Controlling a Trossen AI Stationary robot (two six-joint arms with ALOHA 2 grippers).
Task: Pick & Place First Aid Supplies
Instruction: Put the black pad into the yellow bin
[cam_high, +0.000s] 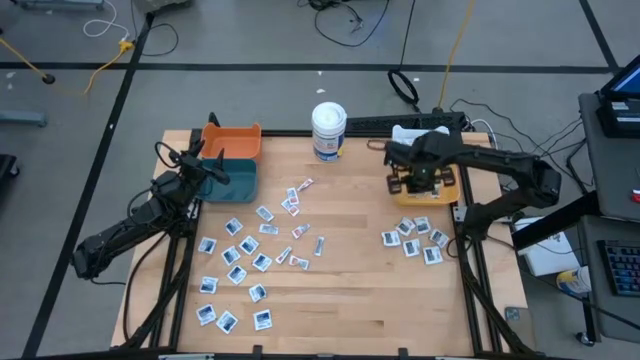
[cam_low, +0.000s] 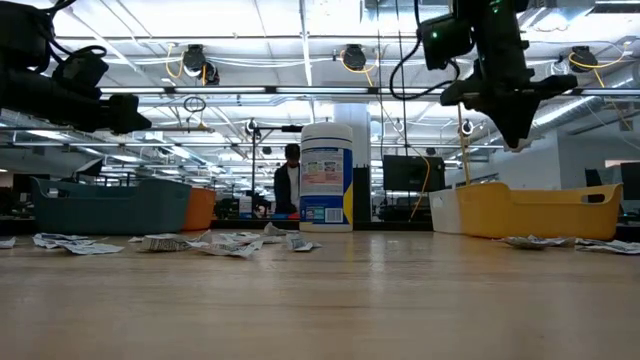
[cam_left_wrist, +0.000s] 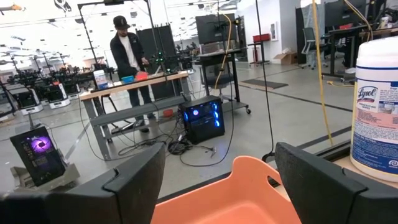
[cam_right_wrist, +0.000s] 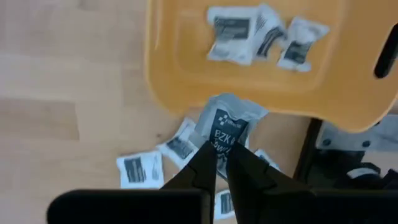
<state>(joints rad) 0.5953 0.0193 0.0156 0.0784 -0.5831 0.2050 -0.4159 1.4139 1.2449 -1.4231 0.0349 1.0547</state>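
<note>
Many small white-and-blue packets (cam_high: 250, 255) lie flat on the wood table, with a smaller cluster (cam_high: 415, 238) near its right edge. My right gripper (cam_high: 420, 178) hangs high over the yellow bin (cam_high: 447, 197), shut on one packet (cam_right_wrist: 225, 124). In the right wrist view three packets (cam_right_wrist: 255, 34) lie on the bin's floor. My left gripper (cam_high: 208, 166) hovers open by the teal bin (cam_high: 238, 184) and orange bin (cam_high: 235, 140), touching nothing. The left wrist view shows its fingers (cam_left_wrist: 134, 177) apart above the orange bin (cam_left_wrist: 249, 186). My right gripper (cam_right_wrist: 217, 152) pinches one white-and-blue packet by its lower edge (cam_right_wrist: 219, 144) between the two fingertips, pointing down from above. The packet is lifted clear of the table and sticks out past the fingertips, over the yellow bin's rim (cam_right_wrist: 186, 109).
A tall white tub with a blue label (cam_high: 328, 130) stands at the table's far edge, between the bins. A white bin (cam_high: 405, 132) sits behind the yellow one. Bare wood lies at the table's middle and near edge. A person (cam_left_wrist: 127, 53) stands at a bench far behind.
</note>
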